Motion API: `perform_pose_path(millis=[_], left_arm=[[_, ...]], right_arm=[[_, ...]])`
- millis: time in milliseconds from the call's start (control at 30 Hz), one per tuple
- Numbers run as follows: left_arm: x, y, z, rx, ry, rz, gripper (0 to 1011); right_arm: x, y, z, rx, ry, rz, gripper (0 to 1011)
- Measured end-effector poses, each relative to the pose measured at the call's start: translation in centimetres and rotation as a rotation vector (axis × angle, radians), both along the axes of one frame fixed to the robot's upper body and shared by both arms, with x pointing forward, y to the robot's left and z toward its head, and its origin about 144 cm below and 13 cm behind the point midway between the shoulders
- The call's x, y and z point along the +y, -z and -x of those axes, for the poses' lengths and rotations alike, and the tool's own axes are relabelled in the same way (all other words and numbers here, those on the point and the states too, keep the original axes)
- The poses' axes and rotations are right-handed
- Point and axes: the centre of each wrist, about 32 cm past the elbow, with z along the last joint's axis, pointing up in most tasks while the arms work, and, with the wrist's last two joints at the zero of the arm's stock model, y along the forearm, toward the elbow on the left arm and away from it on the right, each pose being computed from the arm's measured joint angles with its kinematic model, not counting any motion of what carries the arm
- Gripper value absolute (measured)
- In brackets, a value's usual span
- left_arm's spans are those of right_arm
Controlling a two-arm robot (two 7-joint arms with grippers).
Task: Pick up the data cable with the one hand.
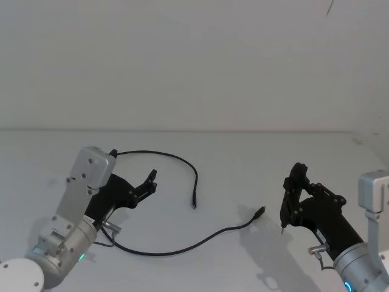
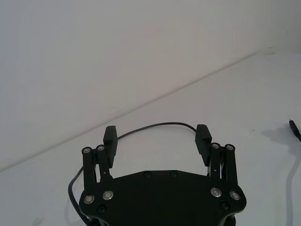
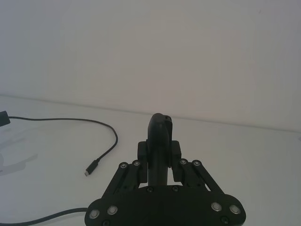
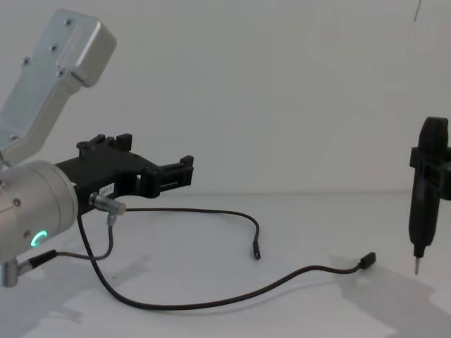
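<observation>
The data cable [image 1: 196, 185] lies loose on the white counter [image 1: 243, 152]. One strand arcs out from beside the left arm and ends in a small plug [image 1: 194, 205] near the middle. A second strand sweeps from under that arm toward another plug [image 1: 260, 211], which sits between the two arms. The arm hides where the strands meet, so I judge them to be one cable with two plugs. The left gripper [image 2: 156, 139] hangs above the counter with its fingers [image 2: 109, 136] spread wide and holding nothing, and the arcing strand runs just beyond their tips. The right gripper [image 3: 160, 153] stands off to the right, clamped on one slim black tool [image 4: 426, 190] with a metal tip pointing down. The cable looks light, thin and limp. It will likely sag and trail from any hold, and a thin round cord flat on the counter can slip out from under closing pads. The strand in front of the left gripper seems the best place to grasp, pinched squarely across and away from the plugs. One short grey lead [image 4: 106, 204] belongs to the left wrist and is not the target.
</observation>
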Motion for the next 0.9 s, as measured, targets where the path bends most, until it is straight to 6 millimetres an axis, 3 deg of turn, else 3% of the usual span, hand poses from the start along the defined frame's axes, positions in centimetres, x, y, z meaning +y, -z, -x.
perform_pose_path(millis=[433, 900], left_arm=[[0.8, -0.7, -0.2, 0.045, 0.101, -0.049, 1001], [2.1, -3.0, -1.1, 0.162, 0.298, -0.142, 1001]], right_arm=[[0.0, 0.0, 0.0, 0.0, 0.0, 0.0, 279], [0.0, 0.0, 0.0, 0.0, 0.0, 0.0, 279]])
